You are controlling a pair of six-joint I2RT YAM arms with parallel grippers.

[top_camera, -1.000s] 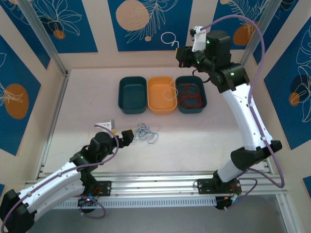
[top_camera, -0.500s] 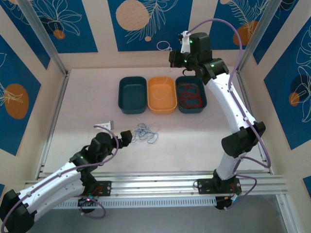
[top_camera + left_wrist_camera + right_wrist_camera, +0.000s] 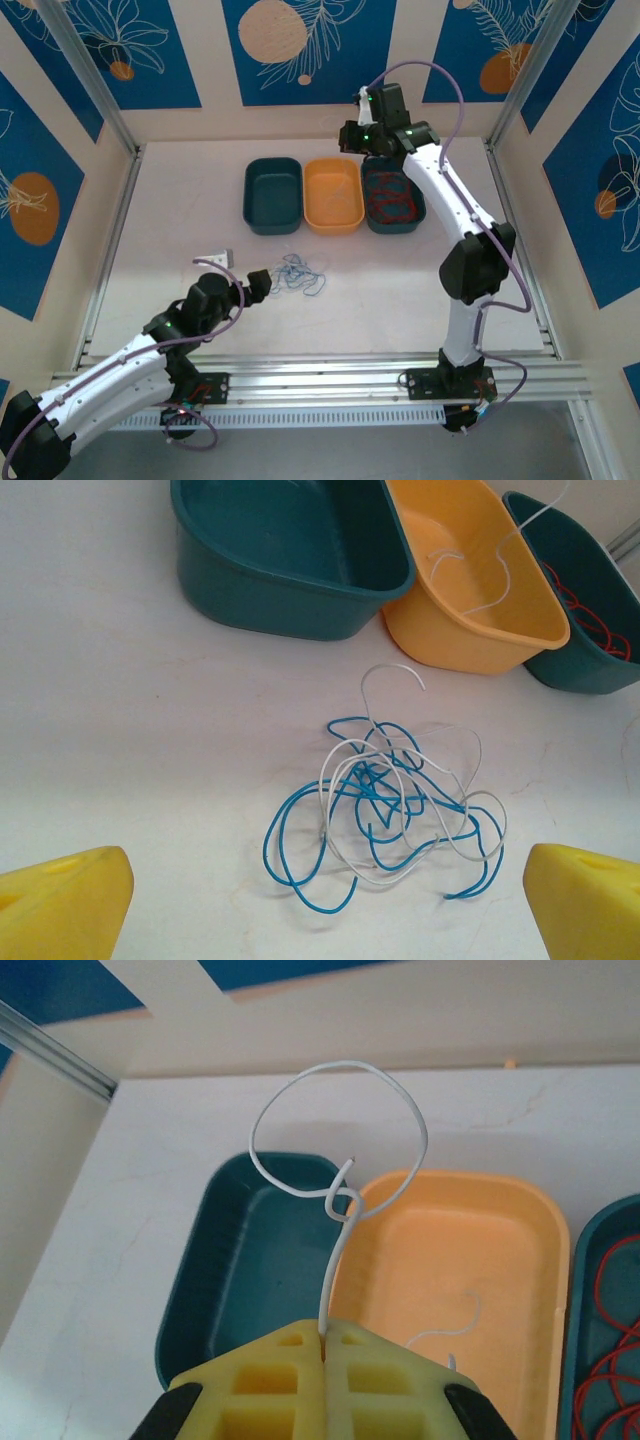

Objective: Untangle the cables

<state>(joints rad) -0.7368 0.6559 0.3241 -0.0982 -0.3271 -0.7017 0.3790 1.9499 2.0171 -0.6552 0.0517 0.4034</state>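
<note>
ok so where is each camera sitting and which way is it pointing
Top external: above and behind the bases, looking down on the table; left arm and right arm show.
Left wrist: low over the table, facing the blue and white tangle and the orange bin behind it; open left gripper, tips at the bottom corners.
Right wrist: above that bin, looking down; right gripper shut on a white cable.
Shared: both wrist views catch the orange bin.

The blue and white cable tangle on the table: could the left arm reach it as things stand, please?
Probably yes. The left gripper is open, the tangle lies on bare table just ahead of its fingers, and nothing stands between them.
</note>
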